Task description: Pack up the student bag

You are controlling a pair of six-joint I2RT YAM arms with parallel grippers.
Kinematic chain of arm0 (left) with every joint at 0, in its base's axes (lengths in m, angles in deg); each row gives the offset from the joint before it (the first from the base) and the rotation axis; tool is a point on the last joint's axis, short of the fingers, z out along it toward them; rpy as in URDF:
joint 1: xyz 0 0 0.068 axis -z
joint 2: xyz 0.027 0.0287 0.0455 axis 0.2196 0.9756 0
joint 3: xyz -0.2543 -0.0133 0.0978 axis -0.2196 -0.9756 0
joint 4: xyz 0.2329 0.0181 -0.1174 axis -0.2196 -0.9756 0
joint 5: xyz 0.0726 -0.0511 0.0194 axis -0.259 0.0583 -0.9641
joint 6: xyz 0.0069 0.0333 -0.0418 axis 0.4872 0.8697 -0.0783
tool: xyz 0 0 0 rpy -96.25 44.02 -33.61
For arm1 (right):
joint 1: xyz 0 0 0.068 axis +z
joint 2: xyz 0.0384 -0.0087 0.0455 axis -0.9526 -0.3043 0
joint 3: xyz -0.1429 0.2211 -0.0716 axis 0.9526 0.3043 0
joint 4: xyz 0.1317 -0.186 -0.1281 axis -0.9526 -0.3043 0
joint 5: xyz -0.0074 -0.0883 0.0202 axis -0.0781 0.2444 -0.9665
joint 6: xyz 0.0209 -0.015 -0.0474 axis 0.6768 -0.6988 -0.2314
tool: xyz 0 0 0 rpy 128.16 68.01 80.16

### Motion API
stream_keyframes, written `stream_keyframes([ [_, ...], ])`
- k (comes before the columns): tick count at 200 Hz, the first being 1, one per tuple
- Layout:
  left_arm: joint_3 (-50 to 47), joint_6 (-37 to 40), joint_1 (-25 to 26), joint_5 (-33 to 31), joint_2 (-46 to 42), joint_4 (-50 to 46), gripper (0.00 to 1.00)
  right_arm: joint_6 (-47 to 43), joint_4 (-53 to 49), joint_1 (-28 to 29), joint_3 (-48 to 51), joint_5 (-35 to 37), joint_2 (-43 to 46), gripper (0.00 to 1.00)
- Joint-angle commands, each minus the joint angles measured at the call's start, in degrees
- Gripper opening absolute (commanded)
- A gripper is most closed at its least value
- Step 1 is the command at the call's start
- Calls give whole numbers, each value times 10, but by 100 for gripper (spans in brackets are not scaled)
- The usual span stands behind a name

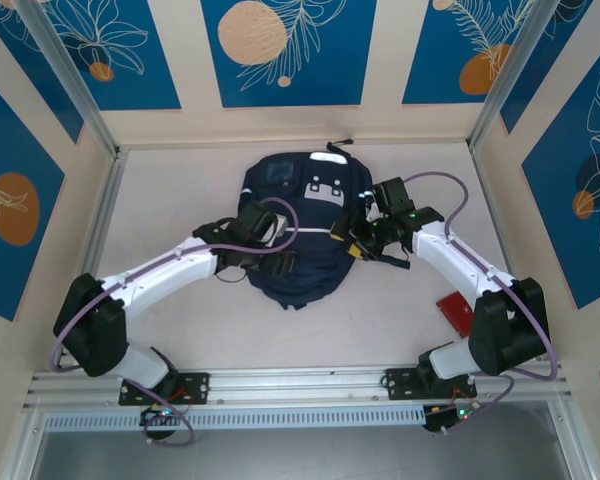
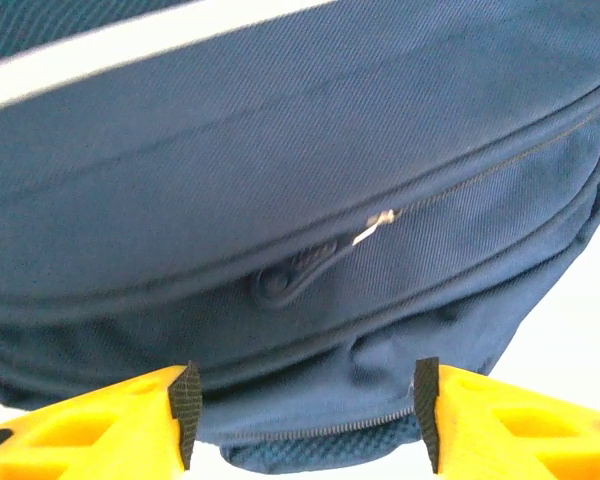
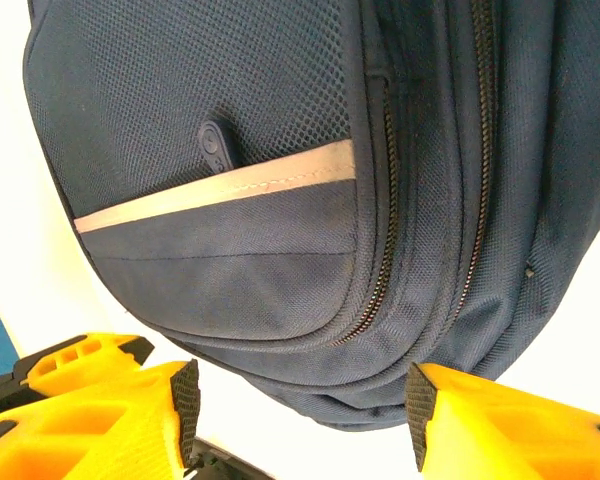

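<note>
Both with jaws parted and empty, the left gripper and right gripper flank the student bag, lying mid-way across the table, long axis near-to-far, neither arm nearer.

Student bag blocks the middle; bare tabletop lies open around it.

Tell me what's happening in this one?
Two arms are working on the student bag, which lies flat in the middle. The left gripper and right gripper sit at its opposite sides, both with jaws apart and nothing held. The zips seen from the wrist cameras look closed. A flat red item lies on the table beside the right arm.
</note>
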Motion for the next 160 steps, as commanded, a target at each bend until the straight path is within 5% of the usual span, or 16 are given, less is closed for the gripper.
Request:
stream_keyframes([
  [1,31,40,4,-7,25,10,64,31,24,2,5,-36,5,59],
  [37,46,40,7,34,61,24,63,43,40,1,15,-49,-1,59],
  [92,35,16,8,60,57,46,41,46,49,4,9,-59,-28,59],
  [160,15,-18,10,49,57,89,56,46,56,8,-12,-51,-63,64],
])
